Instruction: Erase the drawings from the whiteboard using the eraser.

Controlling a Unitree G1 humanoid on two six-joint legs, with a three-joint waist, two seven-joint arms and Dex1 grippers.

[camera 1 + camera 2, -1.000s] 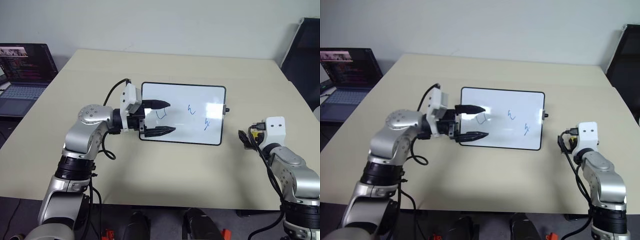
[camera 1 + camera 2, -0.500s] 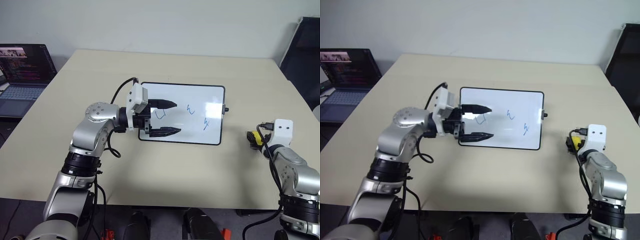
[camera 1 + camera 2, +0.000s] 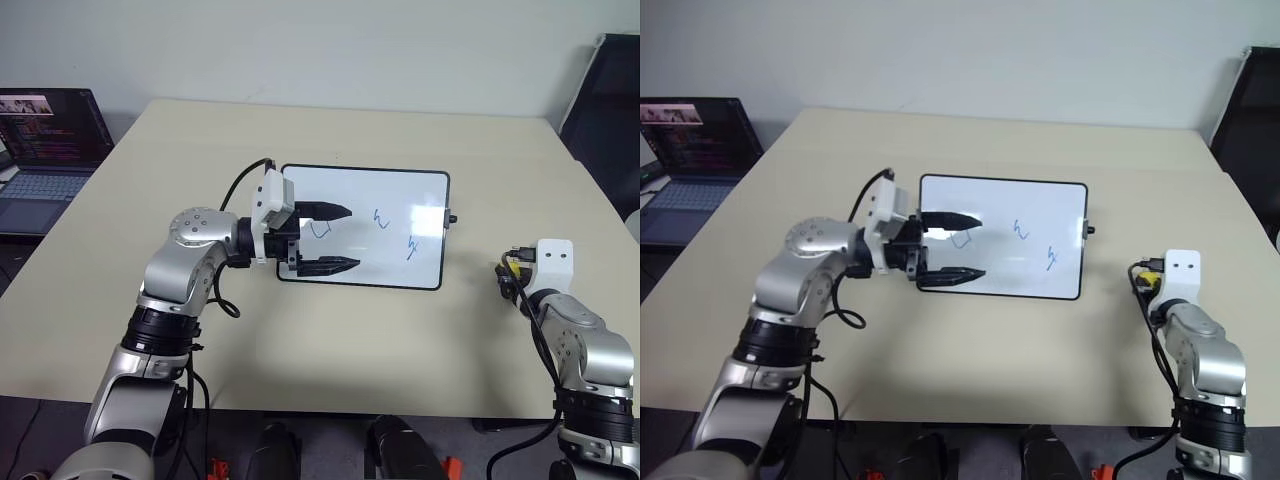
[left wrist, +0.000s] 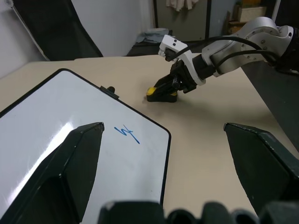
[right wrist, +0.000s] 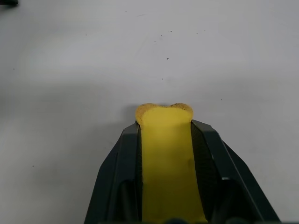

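The whiteboard [image 3: 400, 196] lies flat in the middle of the table, black-framed. Three blue drawings are on it: one at the left [image 3: 321, 229], one in the middle [image 3: 381, 217], one at the right [image 3: 414, 245]. My left gripper [image 3: 338, 238] hovers open over the board's left end, straddling the left drawing. Off the board's right side, my right gripper [image 5: 163, 123] rests low on the table, shut on the yellow eraser [image 5: 166, 158], which bulges out past the fingertips. The left wrist view shows that same eraser [image 4: 152, 91] pinched against the tabletop.
An open laptop [image 3: 45, 140] sits off the table's left side. A black chair [image 3: 610, 100] stands at the far right. The beige table [image 3: 300, 130] has bare room around the board; its front edge runs close under both arms.
My right gripper's fingers have closed on the yellow eraser. The head view shifted a little at first. The left arm has moved a little to the right; the board has stayed put.
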